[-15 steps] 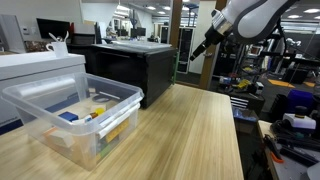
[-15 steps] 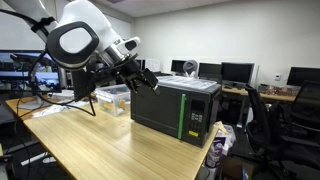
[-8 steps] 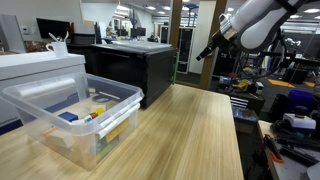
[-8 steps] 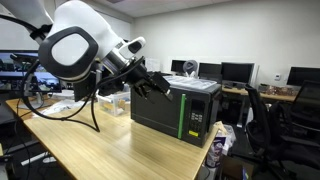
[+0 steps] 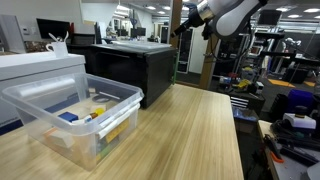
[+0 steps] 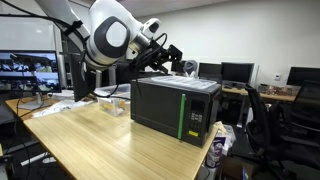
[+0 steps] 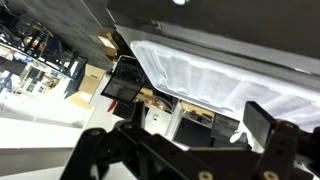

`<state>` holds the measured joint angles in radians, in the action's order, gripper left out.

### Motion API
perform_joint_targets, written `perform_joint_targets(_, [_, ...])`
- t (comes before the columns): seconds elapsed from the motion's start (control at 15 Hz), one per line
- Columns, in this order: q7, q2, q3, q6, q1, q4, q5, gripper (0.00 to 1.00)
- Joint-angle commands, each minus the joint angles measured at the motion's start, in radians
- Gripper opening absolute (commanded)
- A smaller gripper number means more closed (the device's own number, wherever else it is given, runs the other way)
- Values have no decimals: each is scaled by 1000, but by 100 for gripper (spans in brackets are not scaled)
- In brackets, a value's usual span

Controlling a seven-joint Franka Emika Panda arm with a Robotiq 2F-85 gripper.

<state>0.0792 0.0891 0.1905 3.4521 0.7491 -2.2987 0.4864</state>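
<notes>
Gripper hovering empty over the microwave

The gripper (image 6: 172, 56) is hanging in the air just above the black microwave (image 6: 170, 108), at about 12 o'clock of its top panel and not touching it. In an exterior view the gripper (image 5: 184, 27) is sitting at 1 o'clock of the microwave (image 5: 135, 66). In the wrist view the fingers (image 7: 268, 125) are spreading wide with nothing between them, so it is released and carrying nothing. The microwave is standing on the wooden worktop (image 5: 195, 130) with its door looking closed. The clear plastic bin (image 5: 70, 112) is sitting at 8 o'clock of it, well apart from the arm. Judging by this, the step is an approach or reposition. Any next move is calling for a slow descent that clears the microwave's top edge
</notes>
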Motion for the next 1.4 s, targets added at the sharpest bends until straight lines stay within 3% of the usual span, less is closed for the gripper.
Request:
perform_joint_targets(0.0, [-24, 8, 26, 0, 5, 17, 11, 100])
perform_joint_targets(0.53, [-41, 19, 49, -2, 24, 24, 29, 100])
perform_joint_targets(1.33, [-117, -60, 67, -32, 70, -87, 123, 100])
